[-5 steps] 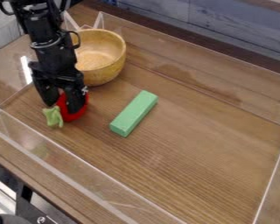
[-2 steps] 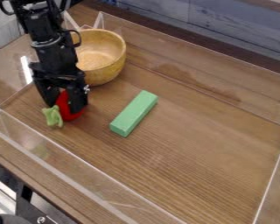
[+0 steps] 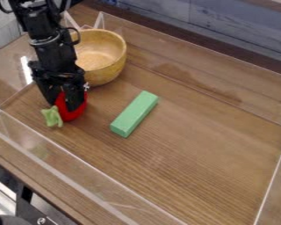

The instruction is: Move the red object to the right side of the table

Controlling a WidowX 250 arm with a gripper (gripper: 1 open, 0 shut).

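Near the left edge of the table, pointing straight down, black gripper, jaws drawn in on either side of the red object, apparently pinching it against the wood; firmness of grip impossible to tell. Light green leafy cap jutting out toward the left wall. Just behind, near the far left corner, a wooden bowl. Right of the gripper, apart from it, a flat green block lying diagonally.

Table contents, counted by kind

One red object with green leafy cap; one wooden bowl; one flat green block; one robot arm with one hand.
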